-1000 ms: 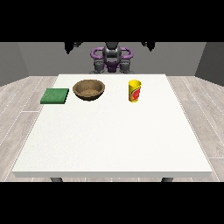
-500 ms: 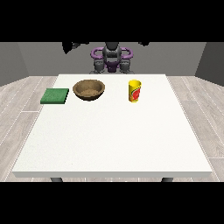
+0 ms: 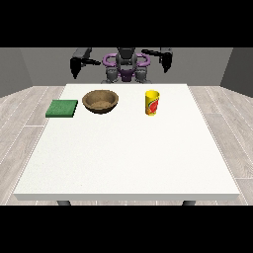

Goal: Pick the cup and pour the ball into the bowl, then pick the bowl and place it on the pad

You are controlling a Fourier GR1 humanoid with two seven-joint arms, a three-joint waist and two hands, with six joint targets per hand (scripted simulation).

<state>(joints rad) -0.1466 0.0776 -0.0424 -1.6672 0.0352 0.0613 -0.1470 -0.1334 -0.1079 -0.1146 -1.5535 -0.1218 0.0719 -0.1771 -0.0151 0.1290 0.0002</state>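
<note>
Yellow cup stands upright beside the wooden bowl, green pad further along, all untouched since our hands hang raised behind the table, finger positions we cannot tell.
</note>
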